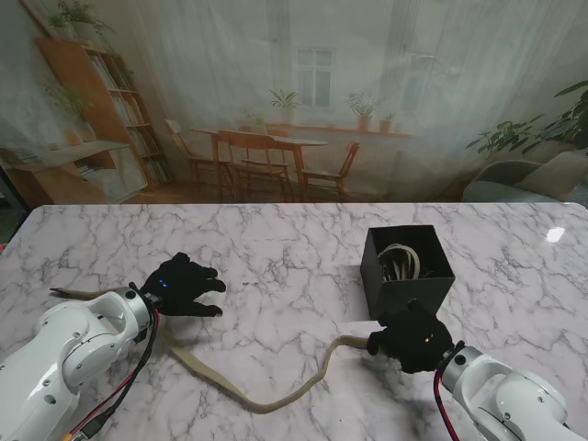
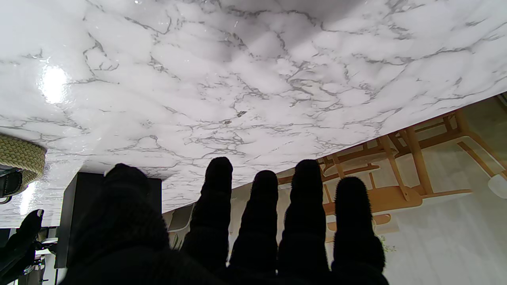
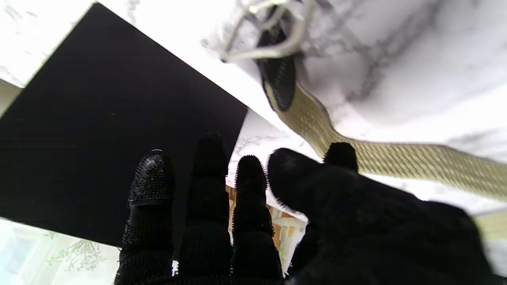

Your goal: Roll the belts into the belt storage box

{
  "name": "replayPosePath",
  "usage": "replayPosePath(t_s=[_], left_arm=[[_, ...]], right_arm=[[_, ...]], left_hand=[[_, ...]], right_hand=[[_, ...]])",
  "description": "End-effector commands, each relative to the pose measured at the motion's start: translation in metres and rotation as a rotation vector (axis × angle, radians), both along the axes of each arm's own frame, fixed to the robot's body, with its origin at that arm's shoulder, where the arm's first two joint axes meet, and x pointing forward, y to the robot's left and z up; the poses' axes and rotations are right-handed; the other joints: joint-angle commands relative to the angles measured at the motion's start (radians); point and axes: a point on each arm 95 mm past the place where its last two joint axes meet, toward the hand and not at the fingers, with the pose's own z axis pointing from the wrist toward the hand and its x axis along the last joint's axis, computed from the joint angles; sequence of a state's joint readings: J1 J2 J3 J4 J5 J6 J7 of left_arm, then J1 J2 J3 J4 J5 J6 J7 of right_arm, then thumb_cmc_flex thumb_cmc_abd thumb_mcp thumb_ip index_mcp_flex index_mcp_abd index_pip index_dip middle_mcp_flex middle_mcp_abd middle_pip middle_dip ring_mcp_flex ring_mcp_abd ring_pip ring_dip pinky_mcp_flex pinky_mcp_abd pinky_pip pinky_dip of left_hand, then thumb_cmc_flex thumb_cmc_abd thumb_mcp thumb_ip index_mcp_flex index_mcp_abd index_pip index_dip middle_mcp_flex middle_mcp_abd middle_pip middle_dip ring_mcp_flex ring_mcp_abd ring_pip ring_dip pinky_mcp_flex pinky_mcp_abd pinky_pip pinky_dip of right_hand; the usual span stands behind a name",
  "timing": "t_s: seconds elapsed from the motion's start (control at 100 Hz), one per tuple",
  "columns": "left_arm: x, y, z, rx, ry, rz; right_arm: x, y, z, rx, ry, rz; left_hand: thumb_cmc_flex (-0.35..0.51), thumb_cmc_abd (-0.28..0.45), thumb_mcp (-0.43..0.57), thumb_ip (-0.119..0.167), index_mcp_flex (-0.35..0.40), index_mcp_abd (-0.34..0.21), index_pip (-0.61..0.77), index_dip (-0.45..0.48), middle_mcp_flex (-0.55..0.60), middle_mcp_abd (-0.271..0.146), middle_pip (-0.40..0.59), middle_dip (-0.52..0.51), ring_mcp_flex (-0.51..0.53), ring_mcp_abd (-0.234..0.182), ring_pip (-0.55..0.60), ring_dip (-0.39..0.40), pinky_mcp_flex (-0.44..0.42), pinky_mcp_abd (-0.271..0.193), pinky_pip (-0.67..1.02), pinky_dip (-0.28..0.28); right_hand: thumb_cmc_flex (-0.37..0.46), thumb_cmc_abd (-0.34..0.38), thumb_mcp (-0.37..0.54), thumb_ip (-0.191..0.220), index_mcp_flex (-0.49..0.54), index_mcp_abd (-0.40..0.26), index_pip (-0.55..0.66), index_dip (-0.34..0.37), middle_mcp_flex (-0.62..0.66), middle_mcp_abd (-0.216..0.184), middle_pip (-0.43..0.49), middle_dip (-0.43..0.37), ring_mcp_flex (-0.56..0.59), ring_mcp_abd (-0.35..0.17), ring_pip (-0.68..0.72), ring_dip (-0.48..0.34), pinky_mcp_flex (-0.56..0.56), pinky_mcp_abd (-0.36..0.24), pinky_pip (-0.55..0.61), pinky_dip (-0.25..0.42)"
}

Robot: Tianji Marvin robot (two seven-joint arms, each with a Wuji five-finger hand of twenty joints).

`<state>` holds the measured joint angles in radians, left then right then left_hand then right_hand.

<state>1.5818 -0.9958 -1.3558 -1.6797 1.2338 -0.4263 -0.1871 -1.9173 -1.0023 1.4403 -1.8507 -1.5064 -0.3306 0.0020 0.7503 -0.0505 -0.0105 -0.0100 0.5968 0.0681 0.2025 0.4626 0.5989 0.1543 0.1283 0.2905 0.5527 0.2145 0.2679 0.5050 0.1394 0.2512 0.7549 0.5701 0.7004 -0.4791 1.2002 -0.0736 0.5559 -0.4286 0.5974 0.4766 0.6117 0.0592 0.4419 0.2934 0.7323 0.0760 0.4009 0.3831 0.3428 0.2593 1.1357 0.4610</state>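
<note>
A long beige woven belt (image 1: 257, 400) lies on the marble table, curving from under my left forearm to my right hand. My left hand (image 1: 184, 285) hovers over the table past the belt with its fingers spread, holding nothing. My right hand (image 1: 413, 338) sits over the belt's buckle end, just nearer to me than the black storage box (image 1: 407, 276). The right wrist view shows the belt (image 3: 396, 158) and its metal buckle (image 3: 273, 47) flat on the table beyond the extended fingers (image 3: 249, 186), not gripped. A rolled belt (image 1: 401, 261) rests inside the box.
The marble table (image 1: 294, 248) runs wide to both sides. The box (image 3: 99, 118) fills much of the right wrist view. In the left wrist view the box (image 2: 75, 213) and a bit of belt (image 2: 21, 156) show at one edge.
</note>
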Motion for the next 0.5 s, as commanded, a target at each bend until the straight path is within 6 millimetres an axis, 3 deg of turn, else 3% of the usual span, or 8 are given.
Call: replayPosePath(t_s=[0.0,0.06,0.09,0.17,0.2,0.39,0.49], left_arm=[[0.000,-0.001,-0.001,0.008,0.011,0.000],[0.000,-0.001,-0.001,0.009,0.012,-0.001],[0.000,-0.001,-0.001,0.009,0.012,-0.001],[0.000,-0.002,-0.002,0.010,0.013,-0.002],[0.000,-0.002,-0.002,0.011,0.014,-0.003],[-0.001,-0.002,-0.002,0.014,0.015,-0.001],[-0.001,-0.002,-0.002,0.015,0.016,-0.001]], right_arm=[[0.004,-0.009,-0.004,-0.032,0.003,-0.007],[0.008,-0.012,-0.006,-0.044,0.007,-0.005],[0.009,-0.014,-0.007,-0.056,0.007,-0.003],[0.013,-0.018,-0.009,-0.076,-0.001,0.007],[0.014,-0.019,-0.010,-0.081,-0.003,0.009],[0.021,-0.029,-0.015,-0.104,-0.003,0.008],[0.023,-0.032,-0.019,-0.107,0.023,-0.005]], left_hand=[[0.011,0.040,-0.018,-0.008,0.012,0.003,0.009,0.012,0.002,0.002,-0.006,0.005,0.001,0.005,-0.015,0.003,-0.011,0.035,-0.024,0.004],[0.012,0.040,-0.018,-0.008,0.012,0.002,0.009,0.012,0.002,0.001,-0.006,0.005,0.000,0.006,-0.015,0.003,-0.011,0.034,-0.024,0.004],[0.012,0.040,-0.018,-0.008,0.012,0.002,0.009,0.012,0.002,0.001,-0.006,0.005,0.000,0.005,-0.015,0.003,-0.011,0.034,-0.024,0.004],[0.012,0.040,-0.018,-0.008,0.011,0.002,0.009,0.012,0.003,0.001,-0.005,0.005,0.000,0.005,-0.015,0.003,-0.011,0.034,-0.024,0.004],[0.011,0.040,-0.018,-0.008,0.011,0.001,0.009,0.012,0.001,0.001,-0.006,0.005,0.001,0.005,-0.015,0.003,-0.010,0.034,-0.023,0.004],[0.013,0.040,-0.018,-0.008,0.010,0.003,0.008,0.011,0.002,-0.001,-0.005,0.005,0.001,0.005,-0.015,0.003,-0.011,0.034,-0.024,0.004],[0.013,0.041,-0.018,-0.008,0.010,0.003,0.008,0.011,0.002,0.001,-0.005,0.005,0.001,0.005,-0.015,0.003,-0.011,0.034,-0.024,0.004]], right_hand=[[0.077,-0.004,0.066,0.003,-0.017,-0.060,-0.019,-0.029,0.018,-0.001,-0.021,-0.007,-0.002,0.001,-0.049,-0.014,0.002,-0.009,-0.013,0.003],[0.113,0.010,0.062,-0.003,-0.059,-0.064,-0.041,-0.065,0.027,0.000,-0.019,-0.004,0.002,-0.001,-0.048,-0.014,0.004,-0.010,-0.013,0.002],[0.121,0.014,0.058,-0.006,-0.077,-0.060,-0.031,-0.144,0.032,-0.002,-0.018,-0.002,0.003,-0.003,-0.047,-0.014,0.004,-0.011,-0.013,0.000],[0.140,0.020,0.056,-0.010,-0.103,-0.052,-0.044,-0.173,0.068,-0.020,0.001,0.006,0.026,-0.016,-0.038,-0.010,0.018,-0.019,-0.011,-0.002],[0.144,0.023,0.051,-0.016,-0.111,-0.050,-0.032,-0.224,0.085,-0.025,0.007,0.023,0.038,-0.020,-0.030,-0.004,0.025,-0.020,-0.009,-0.004],[0.140,0.026,0.041,-0.031,-0.135,-0.046,-0.019,-0.242,0.221,-0.096,0.023,0.049,0.159,-0.068,0.020,0.031,0.069,-0.026,0.010,-0.002],[0.142,-0.007,0.029,-0.099,-0.144,-0.045,-0.009,-0.252,0.302,-0.131,0.013,0.084,0.223,-0.082,0.032,0.113,0.082,-0.028,0.018,-0.004]])
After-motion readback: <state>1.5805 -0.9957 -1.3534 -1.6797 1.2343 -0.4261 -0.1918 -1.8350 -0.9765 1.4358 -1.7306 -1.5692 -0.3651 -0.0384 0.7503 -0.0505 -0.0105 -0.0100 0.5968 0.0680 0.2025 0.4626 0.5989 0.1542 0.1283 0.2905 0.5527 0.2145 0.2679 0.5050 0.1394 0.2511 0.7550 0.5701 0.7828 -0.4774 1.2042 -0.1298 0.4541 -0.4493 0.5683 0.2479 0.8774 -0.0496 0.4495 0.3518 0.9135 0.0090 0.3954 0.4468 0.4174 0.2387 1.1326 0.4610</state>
